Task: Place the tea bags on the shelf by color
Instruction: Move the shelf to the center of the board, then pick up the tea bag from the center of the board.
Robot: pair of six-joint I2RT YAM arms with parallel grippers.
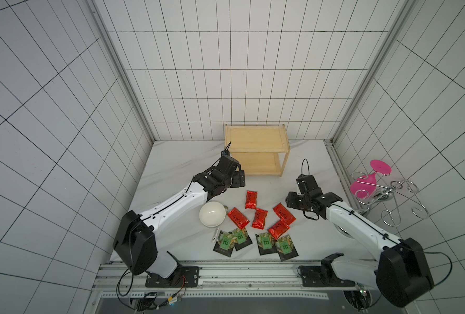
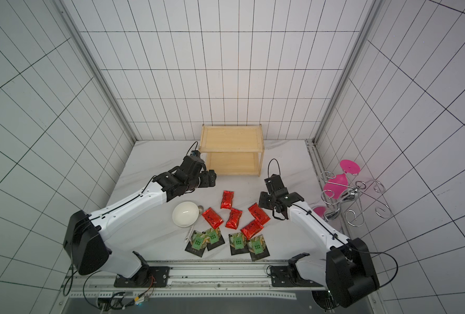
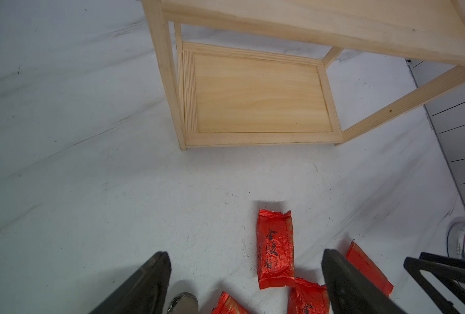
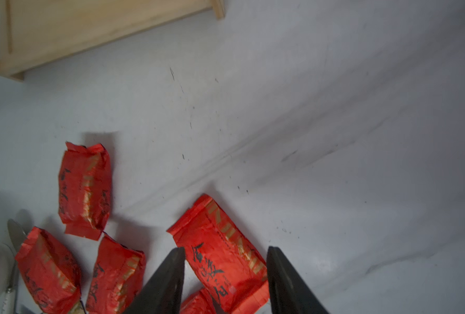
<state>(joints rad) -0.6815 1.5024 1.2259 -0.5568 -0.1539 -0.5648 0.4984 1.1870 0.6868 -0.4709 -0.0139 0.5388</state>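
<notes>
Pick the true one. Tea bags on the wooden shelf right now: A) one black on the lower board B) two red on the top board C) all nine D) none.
D: both boards of the shelf are bare, and the five red sachets and four black packets all lie on the table.

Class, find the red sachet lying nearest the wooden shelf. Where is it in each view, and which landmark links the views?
In a top view: red sachet mid-picture, just below the shelf.
In a top view: sachet, same spot.
Left wrist: sachet beyond the open jaws, before the shelf.
Right wrist: the sachet closest to the shelf's foot.
Shared landmark: the shelf.
</notes>
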